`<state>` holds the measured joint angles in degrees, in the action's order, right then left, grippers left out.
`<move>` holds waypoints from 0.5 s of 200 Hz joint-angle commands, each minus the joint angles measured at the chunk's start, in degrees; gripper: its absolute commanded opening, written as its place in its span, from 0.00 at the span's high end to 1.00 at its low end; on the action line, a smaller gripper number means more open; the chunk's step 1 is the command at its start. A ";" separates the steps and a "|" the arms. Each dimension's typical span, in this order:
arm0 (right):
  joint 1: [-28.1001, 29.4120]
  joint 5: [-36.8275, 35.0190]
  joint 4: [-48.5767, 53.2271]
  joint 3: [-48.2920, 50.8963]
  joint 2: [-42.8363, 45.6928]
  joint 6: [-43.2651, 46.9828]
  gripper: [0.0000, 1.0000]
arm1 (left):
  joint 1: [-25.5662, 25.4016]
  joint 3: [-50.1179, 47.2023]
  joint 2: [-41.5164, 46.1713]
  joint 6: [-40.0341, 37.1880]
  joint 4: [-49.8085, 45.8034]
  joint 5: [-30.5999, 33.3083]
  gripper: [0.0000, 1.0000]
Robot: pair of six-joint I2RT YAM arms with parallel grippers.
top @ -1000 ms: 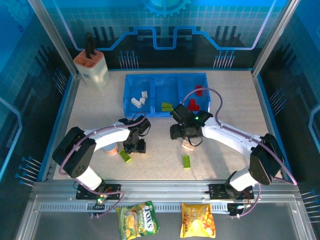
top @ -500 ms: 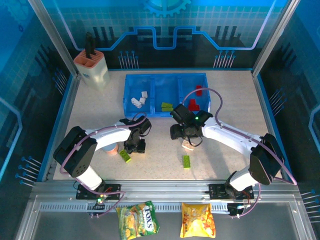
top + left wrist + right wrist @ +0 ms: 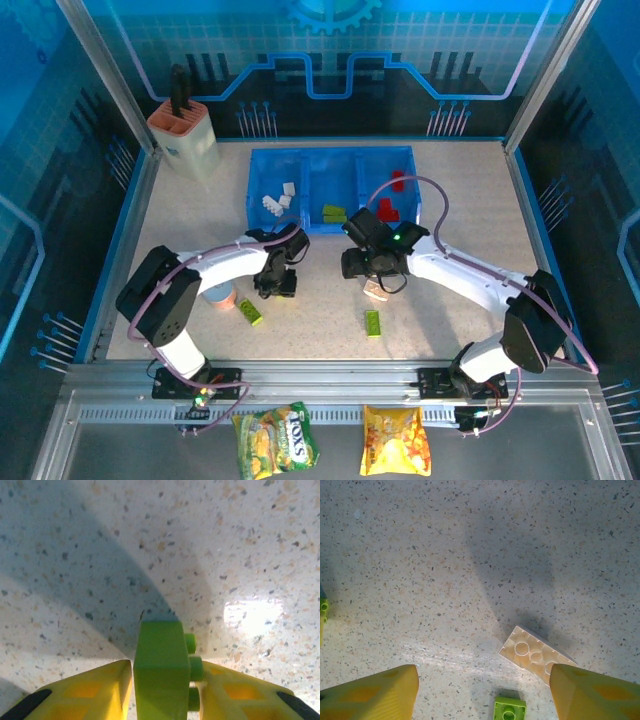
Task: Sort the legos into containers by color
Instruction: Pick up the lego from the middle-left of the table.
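Legos [image 3: 373, 322] sit partly in the blue tray [image 3: 330, 153] at upper centre of the overhead view: white bricks [image 3: 278, 199] left, green bricks [image 3: 333, 212] middle, red bricks [image 3: 388, 205] right. Your left gripper [image 3: 165, 680] is clenched on a green brick [image 3: 161, 665], low in its wrist view. Your right gripper [image 3: 482, 690] gapes, grasping nothing; a cream brick [image 3: 535, 655] lies just beside its right-hand finger.

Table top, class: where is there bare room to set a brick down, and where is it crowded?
Bare: the table between the tray and the right wall, and between the knife block and the tray's left end. Crowded: in front of the tray, where both arms, a cream brick and two loose green bricks lie.
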<state>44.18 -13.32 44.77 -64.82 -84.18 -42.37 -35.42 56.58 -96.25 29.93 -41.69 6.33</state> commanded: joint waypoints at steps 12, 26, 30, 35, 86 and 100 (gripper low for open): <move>-0.71 -1.19 2.16 0.57 2.08 -1.29 0.29 | -0.39 3.46 -2.60 -3.05 -2.03 2.29 0.63; -0.75 -1.31 2.44 0.66 2.39 -1.55 0.29 | -0.41 4.38 -3.48 -3.55 -2.10 2.12 0.65; -0.69 -1.43 2.50 0.73 2.51 -1.60 0.29 | -0.41 4.64 -3.64 -3.66 -2.08 2.03 0.65; -0.71 -1.44 2.59 0.83 2.60 -1.73 0.29 | -0.36 4.96 -3.91 -3.80 -2.20 1.90 0.66; -0.71 -2.87 3.44 1.29 4.24 -2.32 0.29 | -0.39 8.22 -4.14 -4.53 -3.14 0.81 0.71; -0.79 -3.30 3.90 1.18 4.46 -2.32 0.29 | -0.42 9.54 -3.90 -4.84 -3.78 0.77 0.72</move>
<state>44.18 -14.63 46.28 -64.47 -81.36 -43.68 -35.42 63.00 -100.25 26.61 -42.98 7.29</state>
